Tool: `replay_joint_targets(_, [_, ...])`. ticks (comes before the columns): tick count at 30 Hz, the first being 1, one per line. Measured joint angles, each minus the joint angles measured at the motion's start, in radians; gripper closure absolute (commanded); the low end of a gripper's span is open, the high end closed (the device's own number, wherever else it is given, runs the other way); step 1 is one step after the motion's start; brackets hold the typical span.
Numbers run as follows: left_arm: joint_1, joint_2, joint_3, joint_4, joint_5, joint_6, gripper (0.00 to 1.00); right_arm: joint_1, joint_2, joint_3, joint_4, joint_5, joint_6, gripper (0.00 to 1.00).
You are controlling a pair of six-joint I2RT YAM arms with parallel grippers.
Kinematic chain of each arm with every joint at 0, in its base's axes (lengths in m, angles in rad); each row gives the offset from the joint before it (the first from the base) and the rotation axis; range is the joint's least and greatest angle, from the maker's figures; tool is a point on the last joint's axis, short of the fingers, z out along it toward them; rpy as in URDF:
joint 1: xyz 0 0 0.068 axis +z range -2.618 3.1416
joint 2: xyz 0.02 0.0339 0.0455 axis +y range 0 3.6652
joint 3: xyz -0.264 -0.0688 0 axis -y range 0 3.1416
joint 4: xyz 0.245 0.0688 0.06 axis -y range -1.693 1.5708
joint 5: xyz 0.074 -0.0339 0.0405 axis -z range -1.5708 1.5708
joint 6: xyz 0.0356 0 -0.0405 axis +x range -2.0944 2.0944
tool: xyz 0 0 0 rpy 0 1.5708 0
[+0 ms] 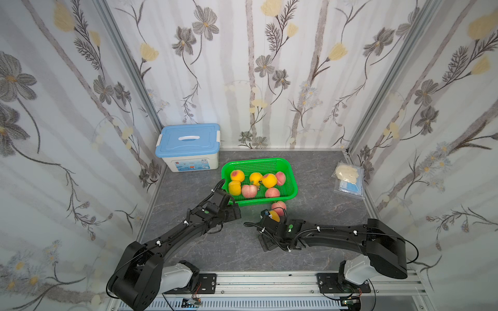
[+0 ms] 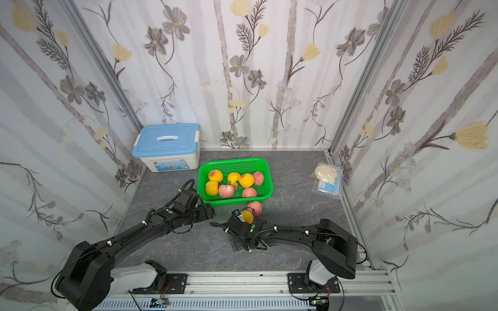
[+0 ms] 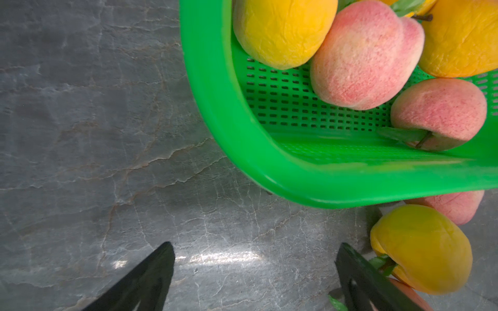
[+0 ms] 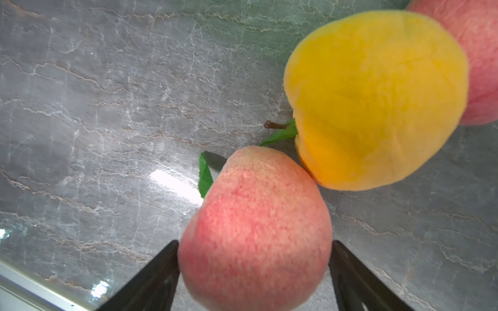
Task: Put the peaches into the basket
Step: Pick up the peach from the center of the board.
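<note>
The green basket (image 1: 292,185) stands mid-table and holds several peaches, yellow-orange (image 1: 237,175) and pink-red (image 1: 249,191). In front of its near rim a pink peach (image 1: 279,206) and a yellow peach (image 1: 275,216) lie on the table. In the right wrist view my right gripper (image 4: 254,245) is shut on another pink peach (image 4: 256,231), both fingers against its sides, with the yellow peach (image 4: 374,99) just beyond. The arm hides this held peach in both top views. My left gripper (image 3: 254,247) is open over bare table by the basket's near left corner (image 3: 215,107).
A white storage box with a blue lid (image 1: 188,146) stands at the back left beside the basket. A clear plastic bag (image 1: 349,179) lies at the right edge. Flowered walls close in three sides, and a metal rail (image 1: 269,280) runs along the front.
</note>
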Motion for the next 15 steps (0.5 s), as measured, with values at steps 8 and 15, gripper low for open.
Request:
replay_joint_targets(8, [0.000, -0.007, -0.003, -0.001, 0.000, -0.008, 0.04, 0.001, 0.015, -0.036, 0.085, 0.019, 0.003, 0.20])
replay_joint_targets(15, [0.000, -0.001, -0.006, 0.003, 0.001, -0.014, 0.04, 0.001, 0.009, -0.049, 0.106, 0.018, 0.003, 0.31])
